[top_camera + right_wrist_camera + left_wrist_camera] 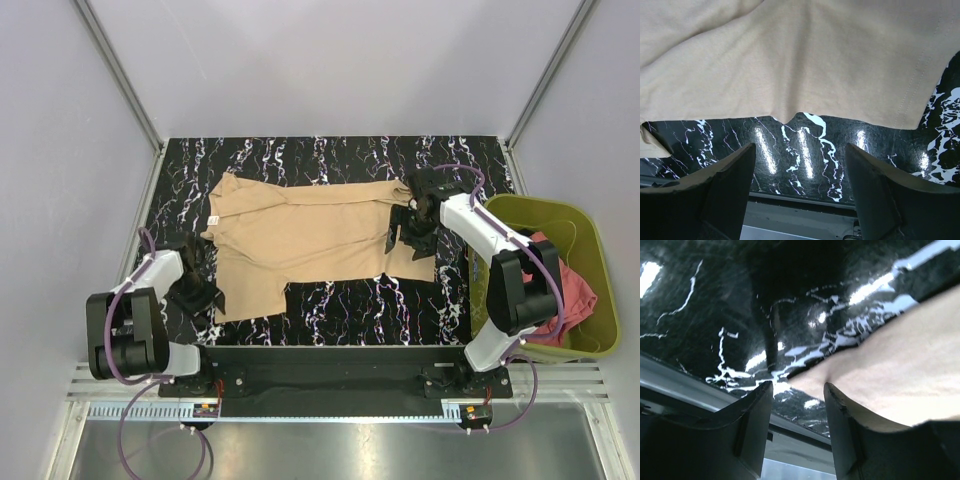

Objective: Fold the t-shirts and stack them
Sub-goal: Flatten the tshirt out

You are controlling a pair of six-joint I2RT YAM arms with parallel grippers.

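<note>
T-shirts of this kind are judged to be light, limp and easily creased: a lifted part will sag and drag the rest rather than keep its shape. Hold is therefore best taken at a corner or hem, where a thin layer can be pinched off the tabletop. Nearest the bases, the left end effector is set low at the near left of the tan-beige t-shirt. In the left wrist view its fingers are seen apart with nothing clamped between them. The cloth's near-left corner lies just beside the right-hand finger and points toward the gap, but whether it is touched cannot be told. That corner is judged a sound place to take hold. At the right, off the tabletop, the salmon-red t-shirt is bundled loosely inside the olive-green bin, well apart from both end effectors. Farther in, the tan-beige t-shirt is spread across the middle of the marbled tabletop, with a strip along its far edge turned over onto itself. At its far right edge the right end effector is placed with its fingers wide apart and empty. In the right wrist view the shirt's edge lies just ahead of the fingertips, with bare tabletop showing between them, so nothing is gripped yet.
</note>
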